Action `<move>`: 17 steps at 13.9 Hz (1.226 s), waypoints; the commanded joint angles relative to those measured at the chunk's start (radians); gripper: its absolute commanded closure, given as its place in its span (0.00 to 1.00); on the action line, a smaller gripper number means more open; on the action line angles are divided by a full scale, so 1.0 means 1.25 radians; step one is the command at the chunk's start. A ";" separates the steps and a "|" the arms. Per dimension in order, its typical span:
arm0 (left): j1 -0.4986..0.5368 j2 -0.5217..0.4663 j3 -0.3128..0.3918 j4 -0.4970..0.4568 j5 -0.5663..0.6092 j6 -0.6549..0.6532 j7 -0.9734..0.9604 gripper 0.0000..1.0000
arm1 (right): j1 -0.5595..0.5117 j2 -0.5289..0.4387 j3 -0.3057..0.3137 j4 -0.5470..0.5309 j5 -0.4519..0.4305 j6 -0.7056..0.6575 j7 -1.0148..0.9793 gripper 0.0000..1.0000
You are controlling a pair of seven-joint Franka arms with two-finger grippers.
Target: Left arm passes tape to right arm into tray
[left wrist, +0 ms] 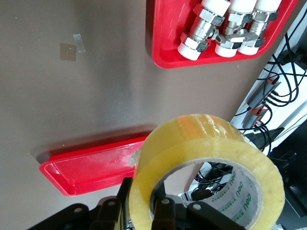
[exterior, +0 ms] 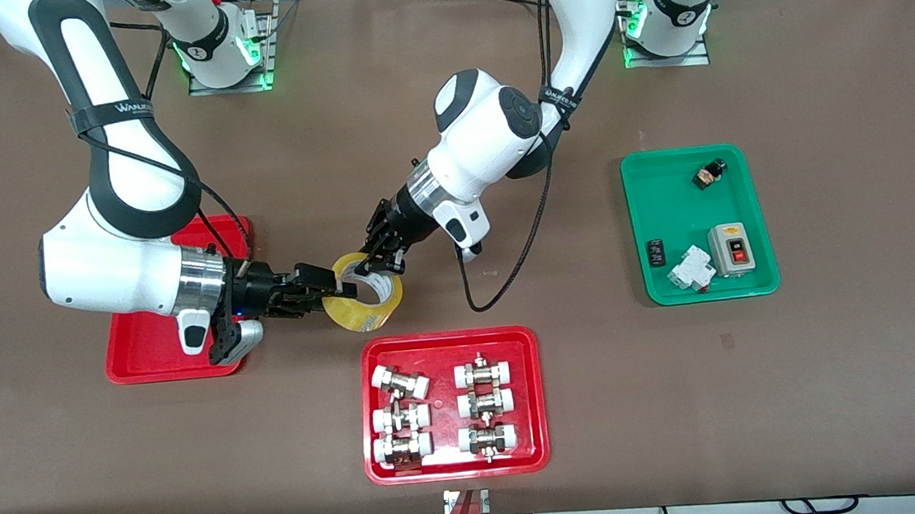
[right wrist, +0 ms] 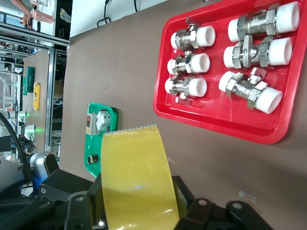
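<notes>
- Here, in the front view, the tape point(exterior: 363, 292) hangs above the bare worktop point(exterior: 849, 380) between the two red trays, with grippers at both ends: the left gripper point(exterior: 381, 257) is clenched on the wall of the roll on the side toward the left arm, and the right gripper point(exterior: 320, 292) has its fingers at the wall toward the right arm's end. For a clean handover, the right gripper should be judged firm before the left one lets go. The roll lies tilted, its open core facing up and toward the front camera, so its axis runs steeply upward
- From the left wrist view, the tape point(left wrist: 206, 167) fills the foreground with the left gripper's fingers point(left wrist: 165, 211) pinching its wall, one inside the core. The tray point(left wrist: 91, 165) shows below, with nothing seen in it
- In the right wrist view, the tape point(right wrist: 136, 179) shows its yellow outer band edge-on between the right gripper's fingers point(right wrist: 201, 213), which are still closing on it; the tray of fittings point(right wrist: 225, 115) sits close by and must not be the drop place
</notes>
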 commanded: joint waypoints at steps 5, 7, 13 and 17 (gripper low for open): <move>0.021 -0.008 0.013 0.014 0.145 -0.008 0.024 0.00 | 0.001 0.008 0.000 0.032 0.012 -0.008 0.008 0.91; 0.046 -0.023 0.010 0.014 0.149 -0.042 0.054 0.00 | -0.014 0.003 -0.006 0.017 0.008 -0.033 0.003 0.91; 0.189 -0.122 0.012 0.013 0.149 -0.384 0.399 0.00 | -0.196 0.009 -0.007 0.002 -0.046 -0.283 -0.123 0.90; 0.317 -0.193 0.013 0.021 0.233 -0.678 0.678 0.00 | -0.336 0.055 -0.007 -0.012 -0.146 -0.433 -0.241 0.88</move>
